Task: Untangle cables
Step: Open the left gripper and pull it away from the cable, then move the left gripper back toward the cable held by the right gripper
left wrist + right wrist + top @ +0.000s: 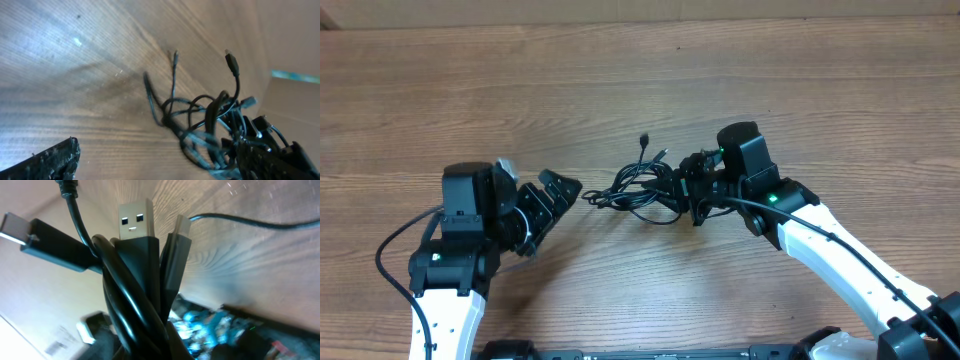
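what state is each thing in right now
cables, tangled in one clump held up above the table
left gripper, open, beside the clump, holding nothing
right gripper, shut on the cables at the clump's other side
USB plug, unplugged, sticking out of the gripped bundle

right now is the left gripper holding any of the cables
No, the left gripper is open with nothing between its jaws; the cables are beside it.

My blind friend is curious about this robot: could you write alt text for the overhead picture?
A tangle of thin black cables is held above a wooden table. The right gripper, shut, holds the tangle at one side; the left gripper stands open close to the other side.
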Controlling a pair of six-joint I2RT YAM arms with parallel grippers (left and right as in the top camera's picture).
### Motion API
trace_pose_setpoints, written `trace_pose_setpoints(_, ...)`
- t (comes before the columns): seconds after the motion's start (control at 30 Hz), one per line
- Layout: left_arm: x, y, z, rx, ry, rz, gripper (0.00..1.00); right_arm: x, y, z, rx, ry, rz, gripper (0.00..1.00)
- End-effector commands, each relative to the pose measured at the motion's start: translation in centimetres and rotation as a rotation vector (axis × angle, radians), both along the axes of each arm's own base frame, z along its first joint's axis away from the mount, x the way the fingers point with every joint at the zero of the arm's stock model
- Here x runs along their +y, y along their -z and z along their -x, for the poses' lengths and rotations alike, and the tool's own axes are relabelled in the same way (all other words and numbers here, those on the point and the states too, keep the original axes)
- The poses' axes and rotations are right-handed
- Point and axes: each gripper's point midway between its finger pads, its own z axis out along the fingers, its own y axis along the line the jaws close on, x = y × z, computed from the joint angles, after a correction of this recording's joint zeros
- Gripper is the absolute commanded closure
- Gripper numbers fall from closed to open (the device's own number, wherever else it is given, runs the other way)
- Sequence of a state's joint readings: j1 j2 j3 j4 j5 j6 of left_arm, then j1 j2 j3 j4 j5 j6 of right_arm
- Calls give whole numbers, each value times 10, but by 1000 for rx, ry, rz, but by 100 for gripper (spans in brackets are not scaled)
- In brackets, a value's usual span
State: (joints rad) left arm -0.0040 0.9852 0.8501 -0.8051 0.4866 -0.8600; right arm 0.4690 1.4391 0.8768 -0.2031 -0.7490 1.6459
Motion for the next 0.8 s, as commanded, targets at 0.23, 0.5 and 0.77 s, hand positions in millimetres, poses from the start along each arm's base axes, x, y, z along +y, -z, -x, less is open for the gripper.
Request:
trace_pose_setpoints(0.23,-1,25,51,244,27,-3,0,-6,-2,4,425,236,-50,96)
trace_pose_setpoints(0.5,-18,30,48,182,133,-43,0,-7,2,7,452,242,-36,96)
trace_pose_setpoints(0.77,-25,43,52,196,105,-187,0,-8,3,7,454,242,-34,96)
